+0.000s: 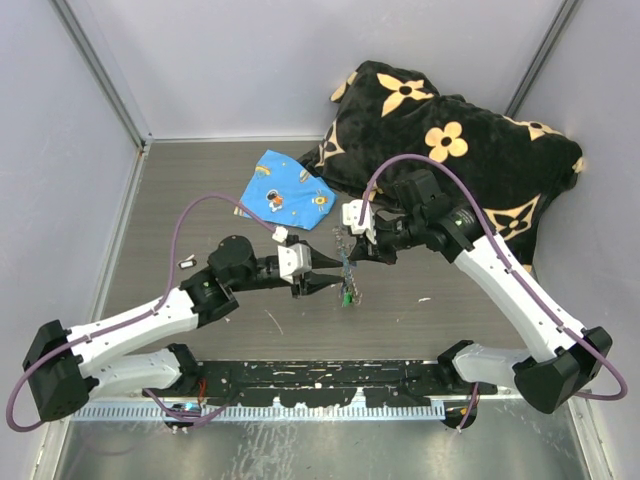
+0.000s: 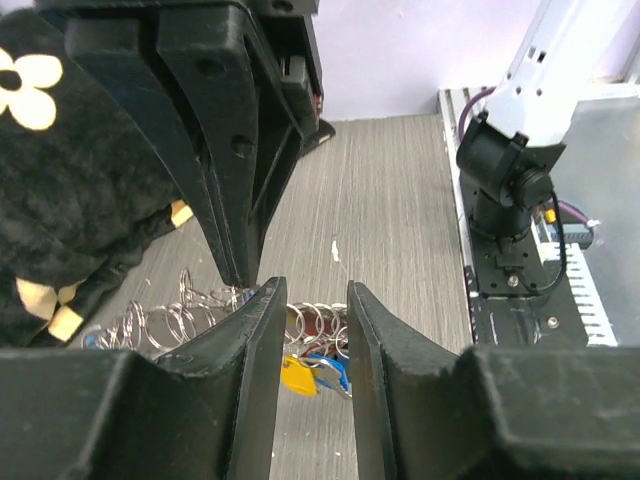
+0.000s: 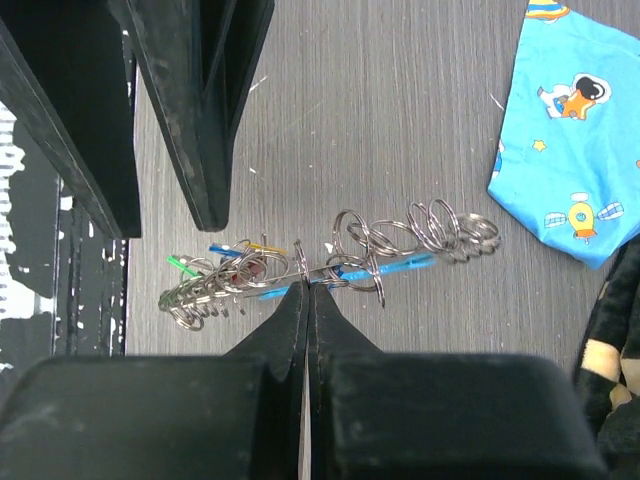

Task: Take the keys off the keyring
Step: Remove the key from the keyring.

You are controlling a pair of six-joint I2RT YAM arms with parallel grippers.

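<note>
The table (image 1: 170, 180) is grey wood-grain, walled in on three sides. A blue printed cloth (image 1: 285, 192) lies flat at about 11 o'clock from its middle. A black plush blanket with tan flowers (image 1: 450, 150) is heaped at 2 o'clock, its edge touching the cloth. A small white scrap (image 1: 424, 299) sits at 4 o'clock.

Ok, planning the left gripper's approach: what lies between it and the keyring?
Nothing: the right wrist view shows only bare table between the left gripper and the keyring.
</note>
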